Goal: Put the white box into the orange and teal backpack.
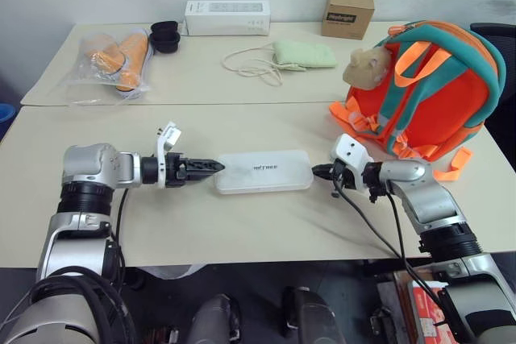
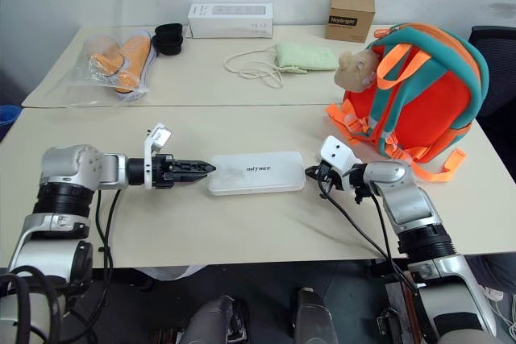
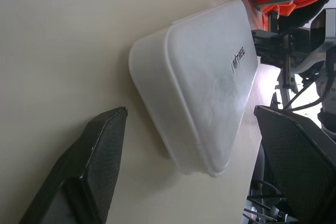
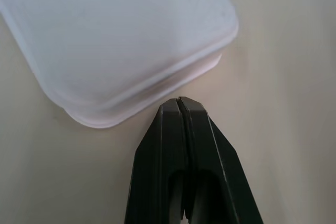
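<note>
Centrally, the box [image 1: 264, 172] sits between the spread-open left gripper [image 3: 189, 166] and the closed right gripper [image 4: 181, 107]; a squeeze might skid it away from the backpack [image 1: 427, 90].

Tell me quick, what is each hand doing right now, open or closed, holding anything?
Left hand: open, at one end of the white box, holding nothing.
Right hand: closed, empty, just off the box's other end.

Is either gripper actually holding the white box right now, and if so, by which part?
Nothing is held. The white box lies flat on the table; the left gripper has open jaws at one end, the right gripper is shut at the other.
</note>
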`<state>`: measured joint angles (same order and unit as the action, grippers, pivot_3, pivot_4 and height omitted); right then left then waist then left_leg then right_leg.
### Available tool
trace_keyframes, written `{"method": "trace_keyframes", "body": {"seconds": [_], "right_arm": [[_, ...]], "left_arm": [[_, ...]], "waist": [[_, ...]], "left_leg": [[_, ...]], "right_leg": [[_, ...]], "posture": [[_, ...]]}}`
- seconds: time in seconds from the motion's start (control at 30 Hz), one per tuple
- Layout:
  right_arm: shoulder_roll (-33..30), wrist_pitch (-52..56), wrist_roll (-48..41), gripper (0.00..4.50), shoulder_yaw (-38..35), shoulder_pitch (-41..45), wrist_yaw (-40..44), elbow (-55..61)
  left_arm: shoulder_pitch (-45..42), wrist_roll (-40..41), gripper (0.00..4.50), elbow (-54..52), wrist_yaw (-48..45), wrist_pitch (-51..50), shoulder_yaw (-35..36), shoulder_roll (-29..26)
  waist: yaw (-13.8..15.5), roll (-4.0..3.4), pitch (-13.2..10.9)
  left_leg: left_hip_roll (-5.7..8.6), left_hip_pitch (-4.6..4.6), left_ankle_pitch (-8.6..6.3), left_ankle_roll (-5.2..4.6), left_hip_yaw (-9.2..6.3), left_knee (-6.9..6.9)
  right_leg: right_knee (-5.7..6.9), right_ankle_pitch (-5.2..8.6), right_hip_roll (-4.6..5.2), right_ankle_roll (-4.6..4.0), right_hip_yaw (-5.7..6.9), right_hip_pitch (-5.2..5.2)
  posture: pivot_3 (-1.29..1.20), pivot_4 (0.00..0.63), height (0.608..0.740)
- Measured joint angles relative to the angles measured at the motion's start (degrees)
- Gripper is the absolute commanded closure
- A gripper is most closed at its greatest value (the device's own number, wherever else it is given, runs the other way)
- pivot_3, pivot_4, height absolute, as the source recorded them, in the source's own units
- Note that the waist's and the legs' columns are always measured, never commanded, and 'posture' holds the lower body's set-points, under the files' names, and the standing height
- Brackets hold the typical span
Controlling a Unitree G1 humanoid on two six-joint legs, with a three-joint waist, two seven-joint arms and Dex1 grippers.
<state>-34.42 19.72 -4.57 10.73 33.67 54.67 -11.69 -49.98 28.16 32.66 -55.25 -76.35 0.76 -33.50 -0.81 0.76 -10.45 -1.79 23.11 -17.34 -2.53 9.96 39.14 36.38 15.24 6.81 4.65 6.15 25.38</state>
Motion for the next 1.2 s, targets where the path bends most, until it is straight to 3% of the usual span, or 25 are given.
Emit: {"method": "trace_keyframes", "body": {"seconds": [0.4,0.5,0.77,1.1,1.2], "right_arm": [[0.7,0.4,0.7,4.5,0.0,0.0,-0.2,0.4],[0.6,0.4,0.6,4.5,0.0,-0.9,-0.2,1.7],[0.6,0.4,0.7,4.5,-0.1,-1.7,-0.6,2.6],[0.5,0.6,-0.6,4.5,-2.6,-5.6,-1.4,5.9],[-1.1,3.7,-3.5,3.89,-6.6,-9.5,-1.8,9.9]], "left_arm": [[-1.3,-0.4,0.42,-0.4,-0.7,1.5,-2.1,4.6],[-1.5,0.2,1.01,0.7,0.1,0.0,-0.5,5.6],[-2.2,3.7,3.17,1.7,-1.2,-3.7,2.8,5.7],[0.9,7.1,3.25,-6.1,0.3,-9.0,4.6,5.5],[1.8,9.0,3.25,-9.4,1.7,-11.3,8.3,5.9]], "waist": [[0.8,-0.02,0.0],[0.6,-0.02,0.0],[0.3,0.0,0.0],[0.3,0.0,0.0],[0.5,0.0,0.0]], "left_leg": [[0.03,-0.02,0.01,-0.03,-0.01,0.04],[0.0,-0.01,0.01,-0.02,-0.02,0.03],[-0.04,0.03,0.01,-0.01,-0.03,0.05],[-0.06,0.06,0.01,0.0,-0.04,0.05],[-0.06,0.11,0.01,0.0,-0.09,0.05]], "right_leg": [[0.04,0.0,0.08,0.0,0.02,-0.02],[0.03,0.0,0.05,0.0,0.03,-0.02],[0.04,0.0,-0.01,0.0,0.03,0.0],[0.01,0.0,-0.02,0.0,-0.02,0.02],[-0.01,0.0,0.0,-0.01,-0.07,0.04]], "posture": [[0.0,0.15,0.74],[0.0,0.15,0.74],[0.0,0.15,0.74],[0.0,0.15,0.74],[0.0,0.15,0.74]]}}
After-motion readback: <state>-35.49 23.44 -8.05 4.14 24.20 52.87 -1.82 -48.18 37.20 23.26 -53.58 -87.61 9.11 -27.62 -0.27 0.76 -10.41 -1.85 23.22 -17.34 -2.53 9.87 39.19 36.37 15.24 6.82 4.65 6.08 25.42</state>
